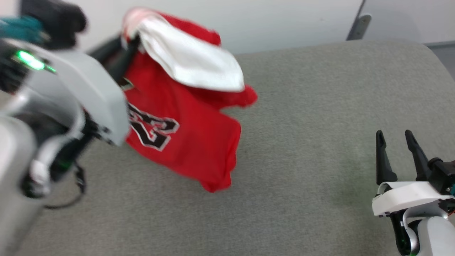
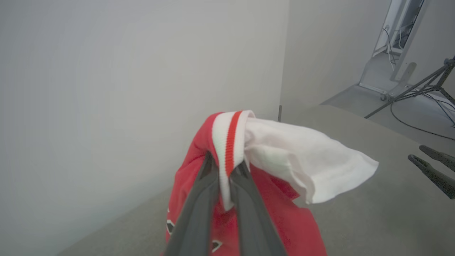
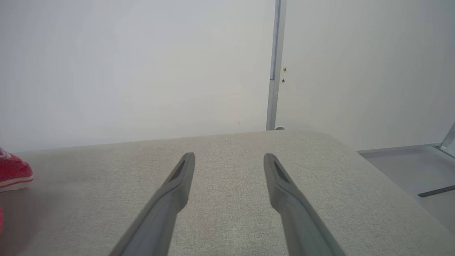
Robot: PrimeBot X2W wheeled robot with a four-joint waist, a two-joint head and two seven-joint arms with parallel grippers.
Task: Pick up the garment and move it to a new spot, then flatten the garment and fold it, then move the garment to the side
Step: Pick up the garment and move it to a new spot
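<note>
1. pick-up: done by the look of it, with the garment (image 1: 185,142) hanging in the air from the left gripper (image 2: 224,163), over the far left part of the table (image 1: 320,142).
2. lower hem: low over the table top or brushing it; cannot tell which.
3. left gripper: pinched almost shut on the striped trim (image 2: 230,138) next to a white sleeve (image 1: 192,60), that sleeve flopped out to the right and the red body with black numerals (image 1: 153,129) drooping below.
4. right gripper (image 1: 394,137): spread wide, holding nothing, low near the table's near right corner, well apart from the garment.
5. move to a new spot: seemingly in hand but not finished, with no put-down to be seen.
6. left to do: laying down, flattening, folding, shifting to the side; none begun, judging from the bunched, hanging shape.
7. probably needed for the flattening: a second grip on the cloth, and the right gripper free for it.
</note>
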